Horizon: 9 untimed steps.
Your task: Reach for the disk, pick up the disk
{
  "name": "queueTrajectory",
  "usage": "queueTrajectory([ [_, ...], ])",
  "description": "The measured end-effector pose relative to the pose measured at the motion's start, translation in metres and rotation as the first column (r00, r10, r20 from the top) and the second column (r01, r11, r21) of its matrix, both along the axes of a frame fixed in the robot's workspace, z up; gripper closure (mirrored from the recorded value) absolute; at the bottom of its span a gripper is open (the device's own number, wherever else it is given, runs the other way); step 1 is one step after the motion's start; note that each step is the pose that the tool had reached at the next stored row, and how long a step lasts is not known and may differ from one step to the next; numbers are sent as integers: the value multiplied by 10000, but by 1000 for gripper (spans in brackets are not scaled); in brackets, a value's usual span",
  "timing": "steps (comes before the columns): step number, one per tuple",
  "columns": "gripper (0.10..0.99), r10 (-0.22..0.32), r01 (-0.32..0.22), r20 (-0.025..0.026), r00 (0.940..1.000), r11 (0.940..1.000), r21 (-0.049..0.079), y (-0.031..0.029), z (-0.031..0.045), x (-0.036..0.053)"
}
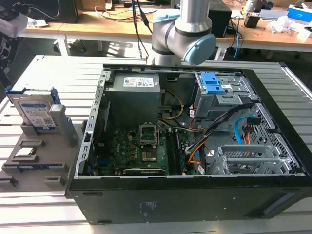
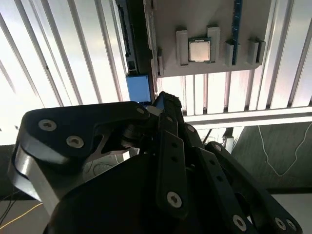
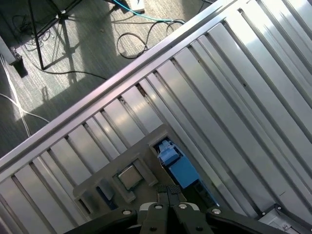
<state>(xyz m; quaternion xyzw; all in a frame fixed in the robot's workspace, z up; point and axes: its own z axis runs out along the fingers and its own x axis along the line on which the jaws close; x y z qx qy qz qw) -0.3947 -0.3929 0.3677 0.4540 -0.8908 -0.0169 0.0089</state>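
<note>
The disk point(image 1: 34, 110) stands on edge in a grey holder point(image 1: 62, 127) at the exterior view's left, its silver face and white-and-blue label framed by a blue bracket. In both wrist views I look down on its thin edge, with the blue bracket point(image 3: 178, 165) point(image 2: 138, 87) uppermost. My gripper point(image 3: 168, 188) point(image 2: 165, 100) hangs above the disk, apart from it. Its black fingertips are pressed together and hold nothing.
A small square processor chip point(image 3: 128, 178) point(image 2: 199, 50) lies in the grey holder beside the disk. An open computer case point(image 1: 195, 122) fills the middle of the slatted metal table point(image 1: 58, 68). The table's edge point(image 3: 92, 92) and a floor with cables lie beyond the holder.
</note>
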Motion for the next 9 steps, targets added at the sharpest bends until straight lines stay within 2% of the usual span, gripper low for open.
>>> queueTrajectory([
  [9,980,818,-818,-1,9967,9967,0,0,0,0],
])
